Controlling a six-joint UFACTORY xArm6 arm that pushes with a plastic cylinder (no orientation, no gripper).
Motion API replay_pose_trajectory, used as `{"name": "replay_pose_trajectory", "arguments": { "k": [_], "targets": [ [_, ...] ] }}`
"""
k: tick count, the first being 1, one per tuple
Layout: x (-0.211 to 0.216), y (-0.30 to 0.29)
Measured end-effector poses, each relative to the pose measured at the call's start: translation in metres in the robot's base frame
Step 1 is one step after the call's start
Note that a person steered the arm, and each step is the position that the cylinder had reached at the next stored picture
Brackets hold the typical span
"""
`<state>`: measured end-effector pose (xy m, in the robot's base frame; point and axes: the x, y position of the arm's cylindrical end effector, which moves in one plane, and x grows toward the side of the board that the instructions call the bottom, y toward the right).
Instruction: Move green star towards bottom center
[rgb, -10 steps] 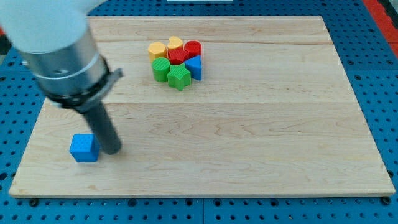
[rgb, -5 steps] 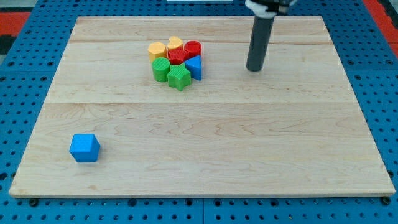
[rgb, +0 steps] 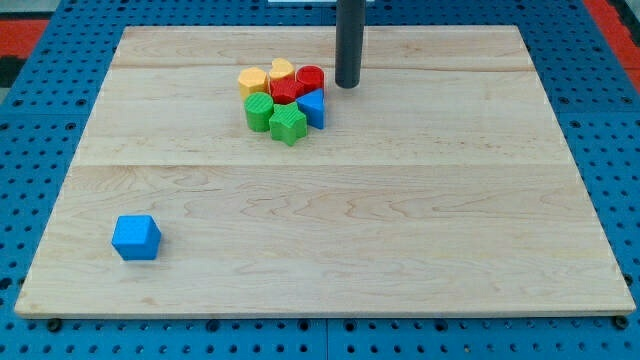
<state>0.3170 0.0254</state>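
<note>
The green star lies at the lower edge of a tight cluster of blocks near the view's top centre. It touches a green round block, a blue triangular block and a red star-like block. My tip stands just right of the cluster, beside a red round block, up and to the right of the green star and apart from it.
Two yellow blocks form the cluster's top left. A blue cube sits alone near the view's bottom left. All lie on a wooden board over a blue pegboard.
My tip went from beside the blue cube at the bottom left to the top right, then left to just beside the cluster. No block has moved.
</note>
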Motion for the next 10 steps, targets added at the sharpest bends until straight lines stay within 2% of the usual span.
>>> {"name": "replay_pose_trajectory", "arguments": {
  "k": [2, 4, 5, 6, 8, 9, 10],
  "targets": [
    [0.01, -0.038],
    [0.079, -0.063],
    [0.097, -0.087],
    [0.095, -0.132],
    [0.088, -0.173],
    [0.087, -0.221],
    [0.11, -0.218]
  ]
}}
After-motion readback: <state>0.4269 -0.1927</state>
